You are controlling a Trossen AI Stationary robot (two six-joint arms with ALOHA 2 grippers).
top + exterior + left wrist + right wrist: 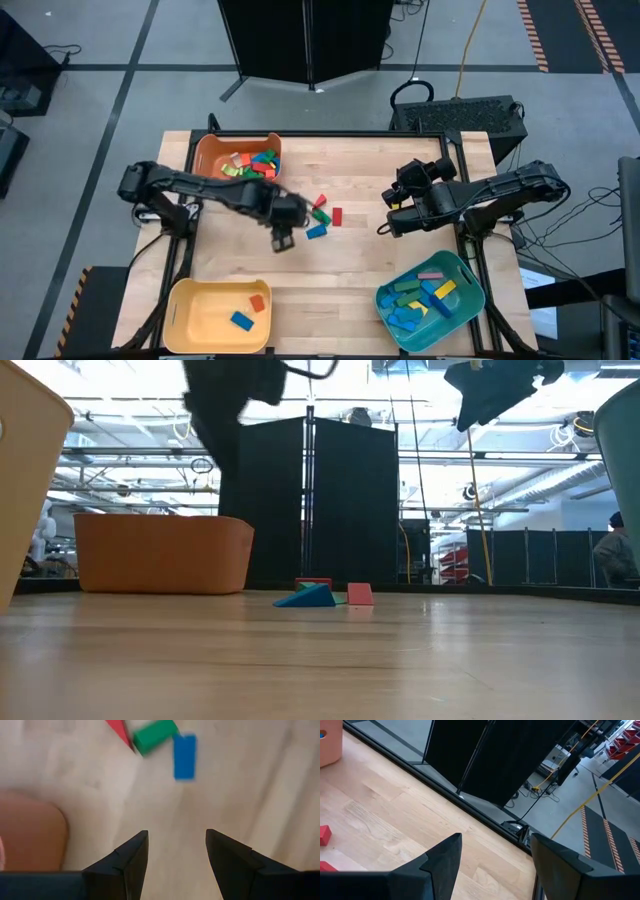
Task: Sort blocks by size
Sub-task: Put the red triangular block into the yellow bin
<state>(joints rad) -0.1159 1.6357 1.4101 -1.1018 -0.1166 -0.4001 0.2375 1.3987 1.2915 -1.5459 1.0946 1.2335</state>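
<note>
My left jaws [176, 851] hang well above the counter [350, 275], near its middle, and they stand apart with nothing between them; I see only bare wood in the gap. My right jaws [495, 855] are also apart and empty. They wait raised on the right side of the counter, pointing toward its far edge and the dark screens in the room.

Near me, at the front edge, are the yellow bin [200, 318] on the left with two blocks inside, one orange and one blue, and the teal bin [432, 298] on the right with many blocks, mostly blue, green and yellow. A little farther, just beyond my left jaws, lies a small loose group: the blue block [184, 756], the green block [155, 734] close beside it, and a red block [336, 216] slightly apart to the right. Farther still, at the far left, the orange bin [215, 152] is full of mixed blocks that are not sorted yet, so I judge that much of the task is still to do.

What could go wrong: the blue and green blocks lie so close that, if I come down on one, a finger may push the other away or catch both. The orange bin's wall is near my left arm and I could knock it. If I judge the size wrongly, the block goes into the wrong bin.
</note>
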